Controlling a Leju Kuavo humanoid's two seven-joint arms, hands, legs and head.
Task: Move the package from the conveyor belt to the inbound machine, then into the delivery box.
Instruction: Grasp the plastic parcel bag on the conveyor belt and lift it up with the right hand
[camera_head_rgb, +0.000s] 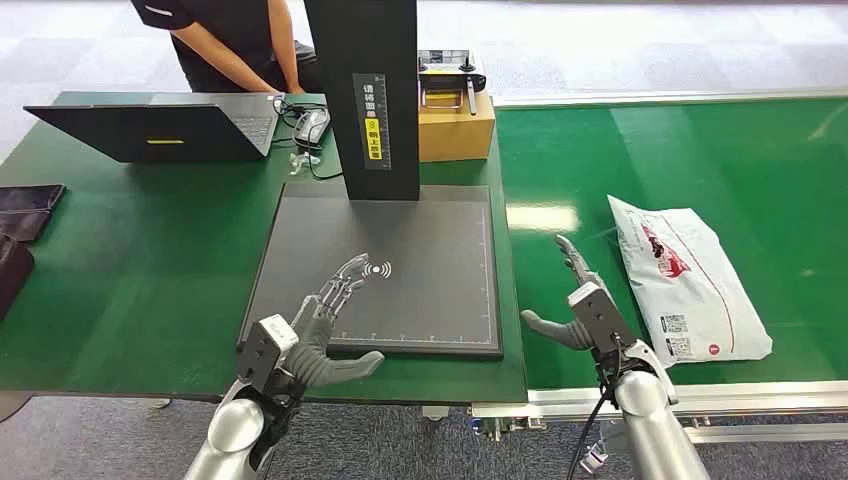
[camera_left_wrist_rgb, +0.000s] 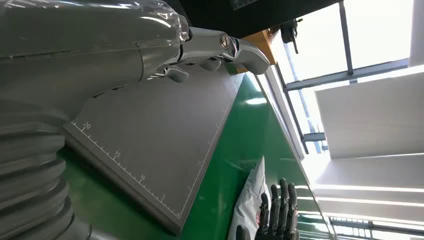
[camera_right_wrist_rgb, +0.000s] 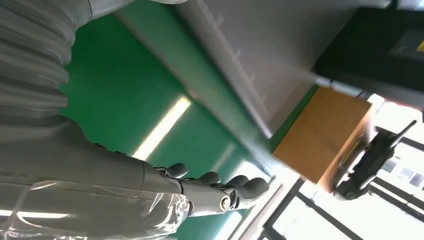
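Nothing done yet: white plastic mailer package (camera_head_rgb: 685, 280) lying flat on green conveyor belt (camera_head_rgb: 700, 160), just beside empty right hand (camera_head_rgb: 585, 310) with fingers apart; left hand (camera_head_rgb: 320, 325) likewise spread above dark grey scanner platform (camera_head_rgb: 420, 250); all moves remaining.

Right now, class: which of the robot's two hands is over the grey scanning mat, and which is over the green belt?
The left hand hovers over the grey scanning mat. The right hand is over the green conveyor belt, just beside the white package.

Glossy white plastic package (camera_head_rgb: 686, 280), matt grey scanner plate (camera_head_rgb: 400, 265), smooth green belt (camera_head_rgb: 700, 160).
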